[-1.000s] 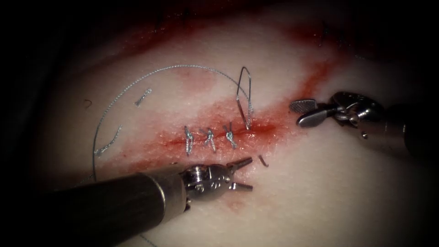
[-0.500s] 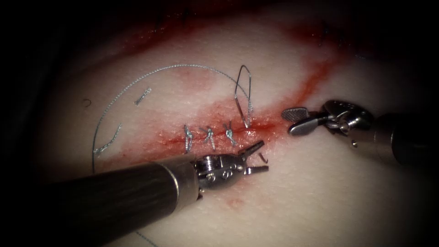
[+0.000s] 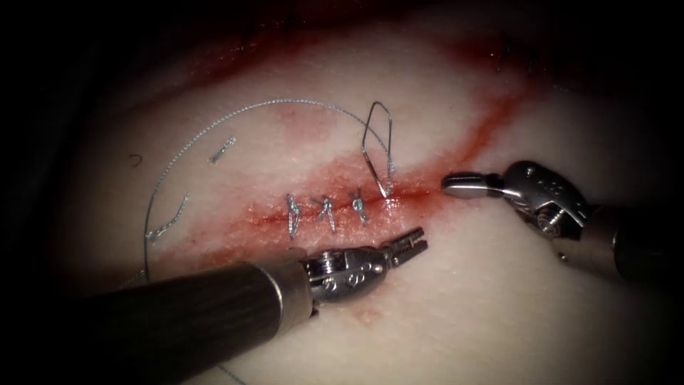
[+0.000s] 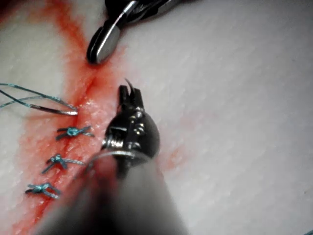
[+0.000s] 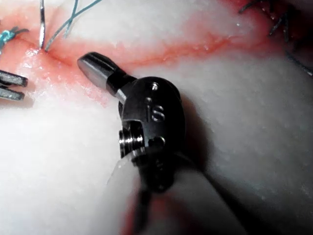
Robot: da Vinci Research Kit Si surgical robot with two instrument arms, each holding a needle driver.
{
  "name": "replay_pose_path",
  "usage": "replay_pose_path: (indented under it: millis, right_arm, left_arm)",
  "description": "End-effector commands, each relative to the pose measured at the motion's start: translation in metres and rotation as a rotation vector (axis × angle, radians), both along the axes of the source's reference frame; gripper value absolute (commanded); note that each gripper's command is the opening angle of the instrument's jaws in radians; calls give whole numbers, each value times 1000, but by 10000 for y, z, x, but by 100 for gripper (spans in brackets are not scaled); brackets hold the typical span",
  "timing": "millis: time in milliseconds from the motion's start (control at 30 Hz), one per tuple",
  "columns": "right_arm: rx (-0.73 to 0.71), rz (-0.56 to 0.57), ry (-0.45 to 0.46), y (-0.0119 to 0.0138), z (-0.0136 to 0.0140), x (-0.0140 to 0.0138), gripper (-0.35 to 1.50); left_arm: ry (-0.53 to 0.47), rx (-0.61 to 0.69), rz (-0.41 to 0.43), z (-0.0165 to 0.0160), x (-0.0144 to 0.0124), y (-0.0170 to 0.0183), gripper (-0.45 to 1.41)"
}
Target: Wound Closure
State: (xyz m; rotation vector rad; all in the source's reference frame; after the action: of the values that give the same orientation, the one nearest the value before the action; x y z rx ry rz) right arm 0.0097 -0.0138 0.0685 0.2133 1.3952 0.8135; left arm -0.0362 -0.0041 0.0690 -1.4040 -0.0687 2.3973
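Observation:
The needle stands in the tissue at the cut, just right of three knotted stitches. Its back end rises above the cut, and thread loops from it. My left tool lies below the cut, jaws shut on the needle's tip where it comes out of the tissue. A small curved point pokes past those jaws. My right tool sits at the cut's right end, shut and holding nothing. The needle's shaft enters the red line beside the right tool.
A long arc of thread sweeps over the tissue at upper left and runs down past the left shaft. Two cut ends of thread lie left of the stitches. Red fluid streaks toward the upper right.
My left tool slid right and up to the needle tip below the cut and shut on it. My right tool edged left toward the cut and shut its jaws.

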Motion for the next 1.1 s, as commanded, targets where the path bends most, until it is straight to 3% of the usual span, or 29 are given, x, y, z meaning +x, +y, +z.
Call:
replay_pose_path:
  millis: [33, 200, 333, 467, 567, 867, 1100]
  right_arm:
    - [-3, -12, 3, -1, 8, 7, -35]
    - [-23, -58, 17, -4, 6, 8, -35]
    - [-66, -139, -17, -8, 3, 11, 22]
    - [-118, -254, -28, -17, -2, 14, 51]
    - [-173, -324, -39, -21, -9, 17, 52]
    - [-353, -462, -113, -38, -47, 35, 83]
    - [-451, -468, -145, -52, -70, 63, 84]
  left_arm:
    - [-28, 40, 3, 2, -7, -3, -45]
    - [-140, 228, 12, -14, -10, -3, -45]
    - [-229, 396, 47, -30, -10, -4, -45]
    - [-299, 513, 77, -47, -4, -4, -45]
    - [-347, 587, 94, -59, 5, -2, -45]
    - [-507, 814, 47, -105, 43, 15, -45]
    - [-631, 891, 68, -136, 54, 18, -45]
